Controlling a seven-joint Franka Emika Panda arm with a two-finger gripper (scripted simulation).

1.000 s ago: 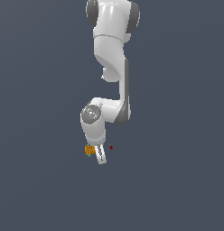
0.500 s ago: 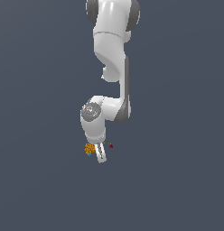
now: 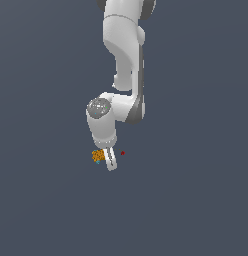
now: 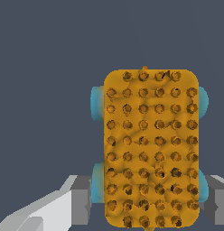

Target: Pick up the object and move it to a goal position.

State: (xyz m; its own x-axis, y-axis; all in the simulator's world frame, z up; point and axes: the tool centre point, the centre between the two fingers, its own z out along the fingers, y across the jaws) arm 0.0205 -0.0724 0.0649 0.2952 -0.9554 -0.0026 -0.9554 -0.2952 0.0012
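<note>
Wrist view only: claw (image 4: 147, 198) fingers clamped on studded orange object (image 4: 150, 149) (teal side knobs visible).

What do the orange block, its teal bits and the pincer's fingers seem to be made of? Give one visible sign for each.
Orange block: looks like matte moulded plastic or rubber, judging by its rows of dark studs and rounded corners.
Teal bits: smooth, perhaps plastic; evenly coloured rounded tabs at the sides.
Pincer fingers: pale grey, flat-faced, plastic or painted metal.
As a simulator render, none is certain.
</note>
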